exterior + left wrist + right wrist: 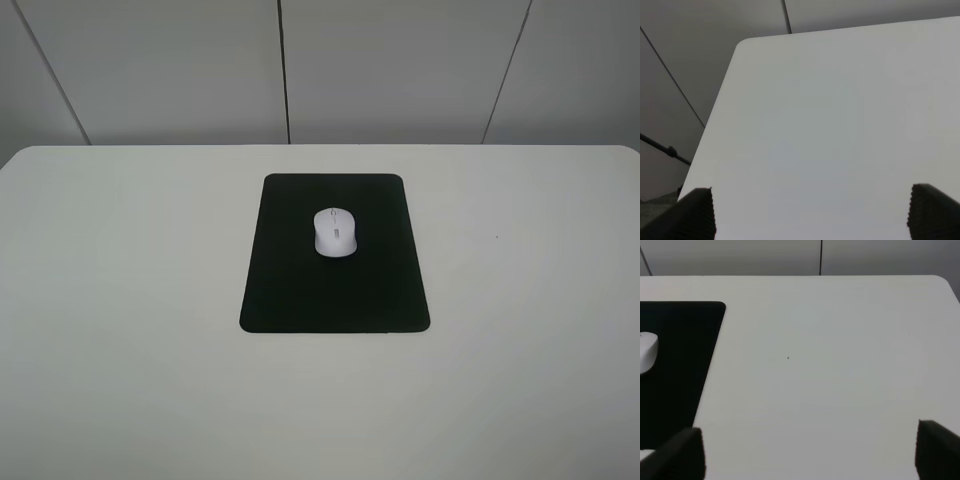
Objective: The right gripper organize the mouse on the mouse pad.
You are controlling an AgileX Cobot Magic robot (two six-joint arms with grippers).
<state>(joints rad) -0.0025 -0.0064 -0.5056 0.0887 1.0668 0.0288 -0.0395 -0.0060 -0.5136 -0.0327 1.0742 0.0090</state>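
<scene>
The white mouse (335, 232) rests on the black mouse pad (300, 290), in the pad's far half, near its middle line. In the right wrist view the pad (675, 370) fills the left side and only an edge of the mouse (647, 352) shows. My right gripper (810, 450) is open and empty, well to the right of the pad, above bare table. My left gripper (810, 212) is open and empty high over the table's near left part. Neither arm shows in the exterior high view.
The white table (120, 300) carries only the pad and mouse. Its far left corner (742, 42) shows in the left wrist view, with grey wall panels behind. A tiny dark speck (788, 358) marks the table right of the pad.
</scene>
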